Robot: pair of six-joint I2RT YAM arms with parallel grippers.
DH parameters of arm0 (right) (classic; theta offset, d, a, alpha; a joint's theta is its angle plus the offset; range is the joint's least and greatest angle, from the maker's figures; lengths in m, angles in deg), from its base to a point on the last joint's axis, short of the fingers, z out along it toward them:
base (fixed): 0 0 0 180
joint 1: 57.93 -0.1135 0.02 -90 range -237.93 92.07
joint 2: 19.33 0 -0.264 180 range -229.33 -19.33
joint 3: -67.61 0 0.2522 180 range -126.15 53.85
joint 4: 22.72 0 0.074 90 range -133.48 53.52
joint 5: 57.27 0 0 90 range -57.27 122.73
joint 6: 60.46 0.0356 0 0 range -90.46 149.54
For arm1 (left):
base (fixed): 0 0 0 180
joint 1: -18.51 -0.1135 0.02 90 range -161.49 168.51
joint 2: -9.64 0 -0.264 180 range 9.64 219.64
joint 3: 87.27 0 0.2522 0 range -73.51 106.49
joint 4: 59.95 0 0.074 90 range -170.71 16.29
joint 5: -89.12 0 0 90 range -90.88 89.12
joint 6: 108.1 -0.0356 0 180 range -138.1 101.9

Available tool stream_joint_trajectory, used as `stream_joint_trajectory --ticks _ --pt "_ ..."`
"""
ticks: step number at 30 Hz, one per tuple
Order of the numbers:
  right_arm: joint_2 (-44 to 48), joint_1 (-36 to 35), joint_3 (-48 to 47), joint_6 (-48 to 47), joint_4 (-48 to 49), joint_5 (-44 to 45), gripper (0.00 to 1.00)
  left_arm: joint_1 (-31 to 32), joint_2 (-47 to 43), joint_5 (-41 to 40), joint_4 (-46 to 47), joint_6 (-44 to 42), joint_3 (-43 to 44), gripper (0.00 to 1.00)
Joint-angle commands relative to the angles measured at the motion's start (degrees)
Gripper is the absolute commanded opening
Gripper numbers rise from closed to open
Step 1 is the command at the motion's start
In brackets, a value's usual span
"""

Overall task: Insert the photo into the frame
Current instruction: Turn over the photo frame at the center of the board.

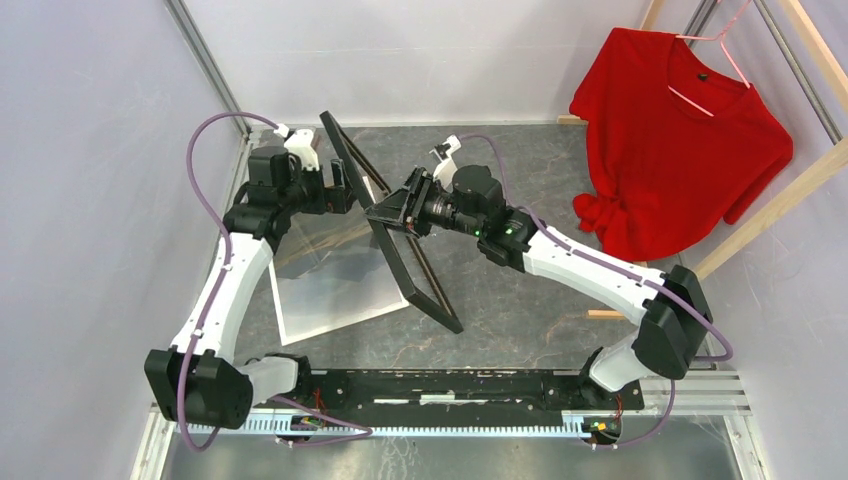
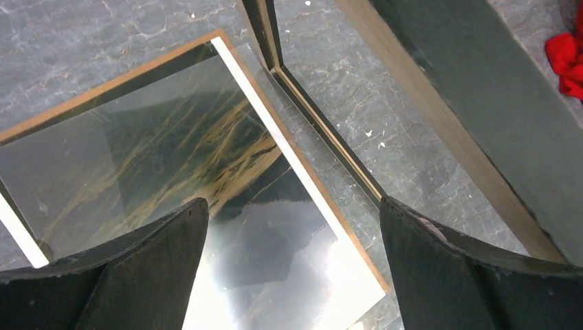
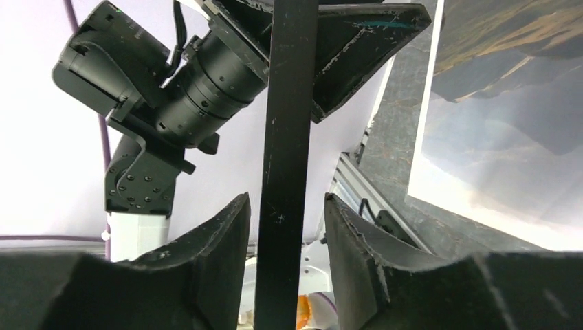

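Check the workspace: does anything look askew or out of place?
The frame is tipped up steeply, not lying flat like the photo beside it. A red T-shirt hanging at the far right seems unrelated to framing.

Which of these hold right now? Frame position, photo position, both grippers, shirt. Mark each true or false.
1. The frame lies flat on the table. False: it stands tilted on edge between the arms.
2. The photo lies on the table, outside the frame. True.
3. The left gripper is shut. False: it is wide open.
4. The right gripper straddles a frame rail, with a small gap on each side. True.
5. A red shirt hangs on the right. True.
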Motion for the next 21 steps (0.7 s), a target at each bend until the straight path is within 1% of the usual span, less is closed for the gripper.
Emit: stream_joint_trajectory --ticks 1,2,3,6,8,12,14,17,21 --pt "0.41 1.55 -3.92 -6.3 -3.89 -2.74 0.54 2.64 1.0 -2.85 7.04 2.44 2.69 1.0" --pt "0.35 2.19 -4.46 -7.54 -5.1 -3.13 0.6 3.29 1.32 -3.23 7.46 2.27 2.91 1.0" --pt "0.29 2.73 -5.35 -8.93 -6.59 -3.23 0.63 3.9 1.81 -3.7 7.61 2.21 3.31 1.0" --pt "-1.35 4.33 -11.19 -15.26 -14.29 -3.46 0.67 5.21 3.91 -4.13 7.69 2.19 4.99 1.0" --pt "-3.67 5.21 -17.3 -20.56 -21.44 -3.3 0.69 6.16 5.29 -4.64 7.7 1.87 6.14 1.0" --pt "-7.87 6.69 -27.26 -30.42 -33.76 -1.8 0.69 7.69 7.75 -5.54 7.74 0.56 8.69 1.0" --pt "-9.13 7.19 -30.71 -34.37 -37.84 -0.03 0.68 8.07 8.85 -5.42 7.75 0.21 9.73 1.0" --pt "-10.15 7.95 -32.97 -38.61 -40.85 1.49 0.64 8.83 10.45 -5.27 7.74 -0.49 10.69 1.0" --pt "-11.78 9.91 -35.8 -42.46 -45.14 1.2 0.6 9.52 12.16 -5.17 8.33 -1.08 11.4 1.0"
